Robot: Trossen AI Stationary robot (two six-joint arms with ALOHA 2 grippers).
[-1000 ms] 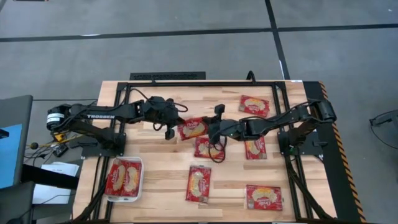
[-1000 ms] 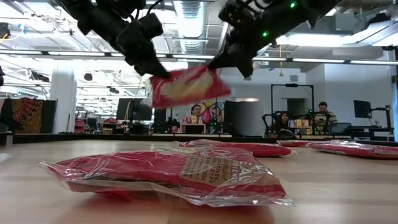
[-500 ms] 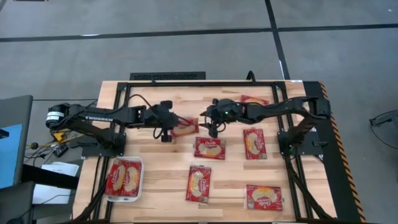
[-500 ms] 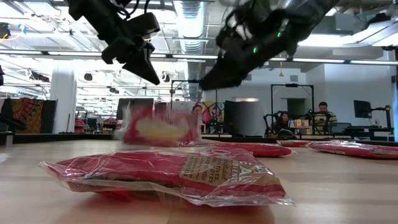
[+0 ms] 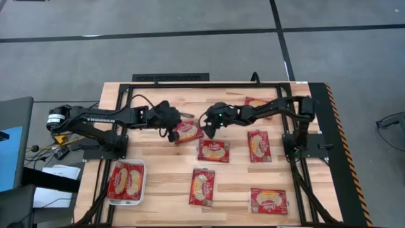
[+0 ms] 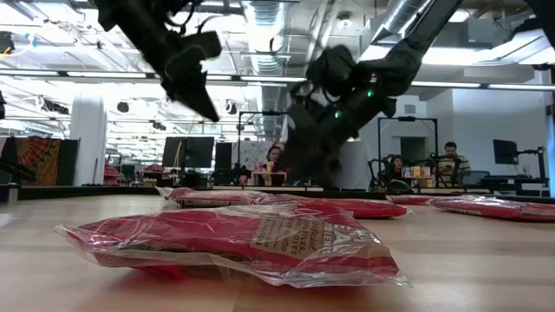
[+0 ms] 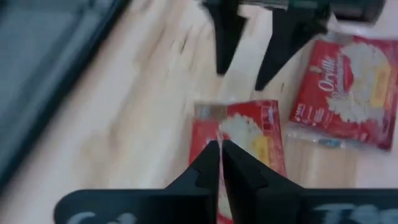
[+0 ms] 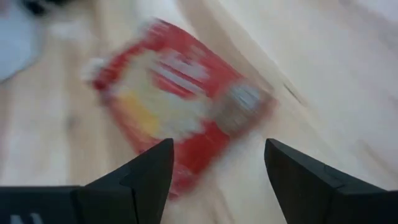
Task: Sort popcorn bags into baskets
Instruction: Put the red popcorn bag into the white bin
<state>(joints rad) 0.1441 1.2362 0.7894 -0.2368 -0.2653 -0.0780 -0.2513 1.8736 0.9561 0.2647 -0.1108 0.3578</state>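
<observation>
Lying flat on the table (image 5: pixel 158 177), one bag (image 5: pixel 188 131) directly between both grippers. Left gripper (image 5: pixel 172 135) fingers closed together, just beside bag's near edge, nothing visibly held. Right gripper (image 5: pixel 207 128) spread wide, empty, just off bag's other side. Two bags in tray (image 5: pixel 142 180), well clear of left gripper.

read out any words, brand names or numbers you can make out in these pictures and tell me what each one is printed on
"TROSSEN": white lettering on the left arm.
"Orville": on a popcorn bag in the left wrist view; the line beneath is blurred.
Print on the nearest bag in the low view: too distorted to read.
Lettering on the other bags: too small or blurred.
</observation>
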